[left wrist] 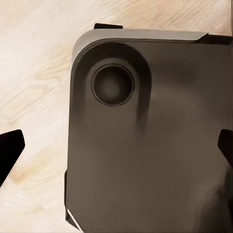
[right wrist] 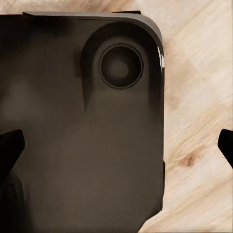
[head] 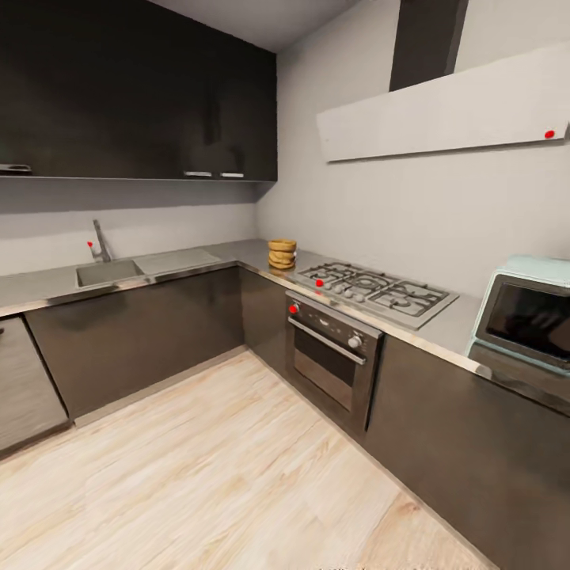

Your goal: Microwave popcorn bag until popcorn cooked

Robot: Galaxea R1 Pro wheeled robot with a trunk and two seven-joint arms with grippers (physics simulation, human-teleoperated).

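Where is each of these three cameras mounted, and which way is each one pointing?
Head view: on the robot's head, facing the kitchen corner: popcorn bag on the countertop, hob, microwave at the right edge.
Left wrist view: near the left gripper, aimed down at the robot's dark base and the wood floor; its open fingertips show at both edges.
Right wrist view: near the right gripper, also aimed down; open fingertips show.
Shared: both wrist views catch the base and floor.
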